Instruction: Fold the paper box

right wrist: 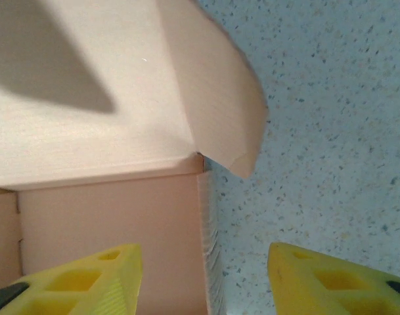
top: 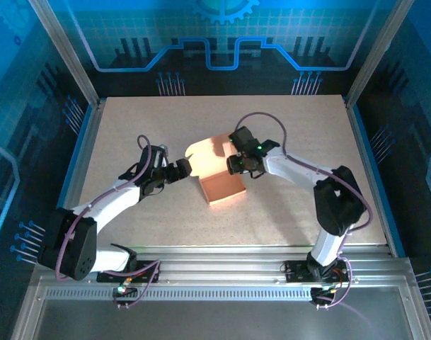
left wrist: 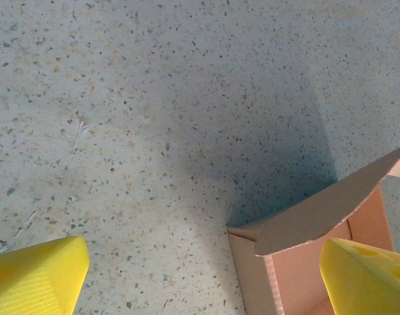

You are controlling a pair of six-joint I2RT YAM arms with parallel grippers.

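step: paper box (top: 222,185) lid flap (top: 204,152) up
left pincer (left wrist: 203,275): wide
right pincer (right wrist: 206,266): parted astride wall (right wrist: 209,216)
next: press lid flap down

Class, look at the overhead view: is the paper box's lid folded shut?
No, the paper box lies open, its lid flap standing up behind the bare inside.
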